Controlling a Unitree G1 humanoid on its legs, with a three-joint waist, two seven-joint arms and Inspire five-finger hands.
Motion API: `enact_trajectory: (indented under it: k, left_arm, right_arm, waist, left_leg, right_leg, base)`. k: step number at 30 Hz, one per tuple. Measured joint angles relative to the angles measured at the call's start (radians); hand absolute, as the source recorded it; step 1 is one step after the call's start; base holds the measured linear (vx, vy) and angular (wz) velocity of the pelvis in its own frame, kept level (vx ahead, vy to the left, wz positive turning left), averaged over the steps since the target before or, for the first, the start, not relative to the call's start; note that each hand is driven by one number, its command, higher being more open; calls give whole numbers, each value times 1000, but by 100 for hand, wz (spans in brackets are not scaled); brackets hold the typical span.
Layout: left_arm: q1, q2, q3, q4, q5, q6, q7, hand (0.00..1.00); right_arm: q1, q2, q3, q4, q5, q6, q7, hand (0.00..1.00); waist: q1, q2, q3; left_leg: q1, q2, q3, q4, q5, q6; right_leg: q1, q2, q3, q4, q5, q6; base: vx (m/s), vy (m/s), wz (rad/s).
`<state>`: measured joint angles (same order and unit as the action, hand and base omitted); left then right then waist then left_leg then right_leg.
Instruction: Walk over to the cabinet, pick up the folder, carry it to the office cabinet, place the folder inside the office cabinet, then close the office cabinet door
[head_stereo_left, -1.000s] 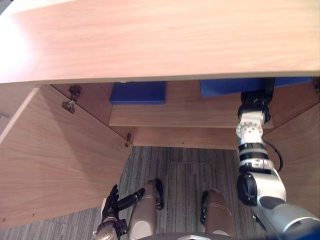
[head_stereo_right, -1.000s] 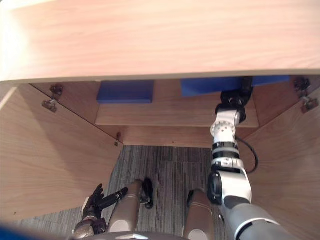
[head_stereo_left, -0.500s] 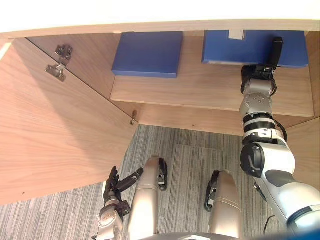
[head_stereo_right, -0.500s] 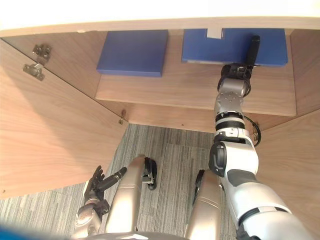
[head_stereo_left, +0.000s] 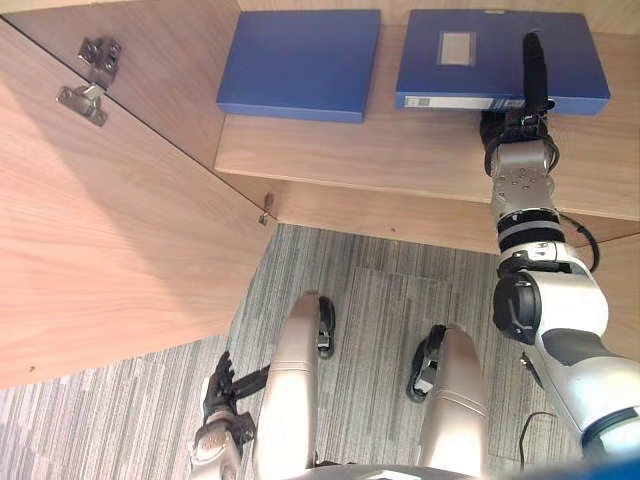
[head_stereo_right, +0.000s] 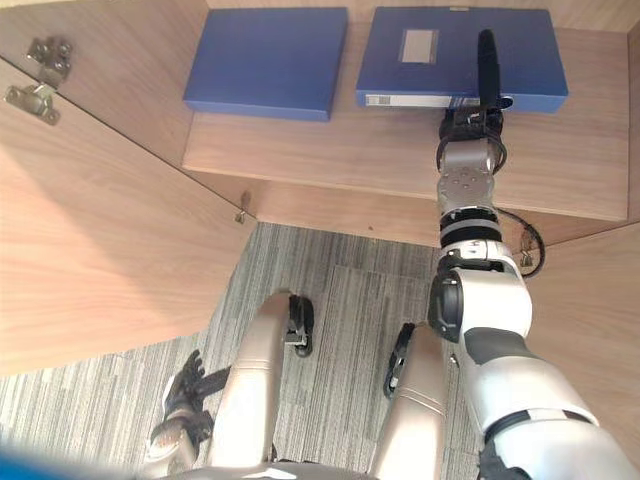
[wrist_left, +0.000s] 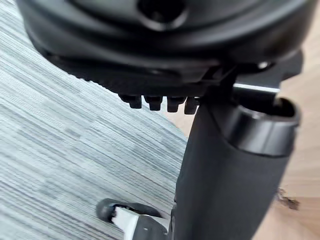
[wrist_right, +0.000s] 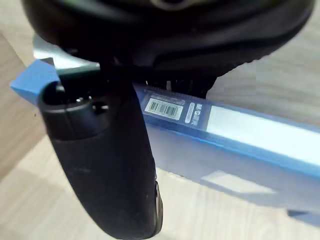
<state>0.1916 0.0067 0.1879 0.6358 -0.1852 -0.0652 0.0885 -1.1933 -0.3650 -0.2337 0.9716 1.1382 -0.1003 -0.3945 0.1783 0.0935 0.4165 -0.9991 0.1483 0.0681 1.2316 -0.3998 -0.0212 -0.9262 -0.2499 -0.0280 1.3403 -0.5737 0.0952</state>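
Observation:
A blue folder (head_stereo_left: 450, 55) with a label on its spine (wrist_right: 240, 125) lies flat on the wooden shelf (head_stereo_left: 400, 160) of the open cabinet. My right hand (head_stereo_left: 527, 75) reaches onto it. Its thumb lies straight across the folder's top, while the fingers are under the spine edge. The hand is open and not curled round the folder. My left hand (head_stereo_left: 222, 385) hangs low over the carpet with its fingers relaxed and holds nothing.
A second blue folder (head_stereo_left: 300, 50) lies on the same shelf to the left. The cabinet's left door (head_stereo_left: 110, 250) stands swung out, with hinges (head_stereo_left: 85, 75) at its inner edge. Part of the right door (head_stereo_right: 600, 330) shows. Grey striped carpet (head_stereo_left: 370, 320) lies below the shelf.
The whole picture has shifted, so the camera moved; the cabinet top has left view and the shelf shows more fully. My right hand's thumb now stretches farther across the folder's top.

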Motion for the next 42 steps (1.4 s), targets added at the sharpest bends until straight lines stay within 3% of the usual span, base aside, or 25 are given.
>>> enact_trajectory:
  k: [4, 8, 11, 17, 27, 31, 35, 42]
  left_arm:
    - [35, 22, -44, -17, 0, 10, -11, 100]
    - [72, 44, -69, -77, 32, 23, -83, 100]
    - [90, 48, -72, -105, 42, 50, -130, 100]
    - [111, 49, -73, -125, 90, 76, -167, 100]
    - [114, 46, -72, -125, 107, 79, -176, 100]
    - [120, 47, -72, -135, 107, 80, -176, 100]
    - [160, 54, -73, -173, 108, 81, -176, 100]
    - [181, 53, -74, -200, 108, 79, -176, 100]
  right_arm:
    - [25, -39, 86, 26, -195, 87, 48, 100]
    - [93, -95, 147, 26, -578, 163, 285, 100]
    - [142, -146, 188, 22, -796, 166, 399, 100]
    - [212, -182, 223, 1, -1080, 134, 518, 100]
    - [271, -194, 284, -38, -1339, 94, 520, 100]
    - [348, -200, 344, -169, -1486, 93, 500, 100]
    - [469, -197, 418, -300, -1508, 59, 501, 100]
    - [567, -196, 497, -398, -1527, 25, 532, 100]
  waist:
    - [-7, 0, 0]
    - [-16, 0, 0]
    - [-14, 1, -2]
    - [-13, -2, -39]
    - [12, -12, -60]
    - [13, -17, -62]
    - [6, -38, -71]
    - [2, -40, -71]
  left_leg:
    - [3, 2, -1, -1, 0, 0]
    - [19, 1, -1, -7, 1, 0]
    - [53, -2, -4, -34, 3, 0]
    - [83, -8, -4, -75, 7, -1]
    - [113, 0, 5, -111, 6, -1]
    - [123, 2, 11, -122, 6, 0]
    - [158, 7, 35, -150, 6, -1]
    - [159, 22, 39, -151, 4, -5]
  right_leg:
    - [3, 0, -2, 0, 0, 0]
    - [20, -1, -7, -5, 0, 1]
    - [59, -6, -22, -32, 0, 0]
    - [99, -9, -38, -83, 4, 3]
    - [131, 2, -42, -136, 20, 11]
    - [138, 5, -40, -151, 24, 14]
    - [150, 10, -22, -170, 28, 14]
    - [145, 23, -20, -176, 34, 10]
  base:
    - [0, 0, 0]
    - [0, 0, 0]
    - [33, -29, 6]
    - [70, -13, 4]
    - [34, 10, -2]
    - [37, 18, -4]
    - [37, 0, -12]
    - [5, 1, -6]
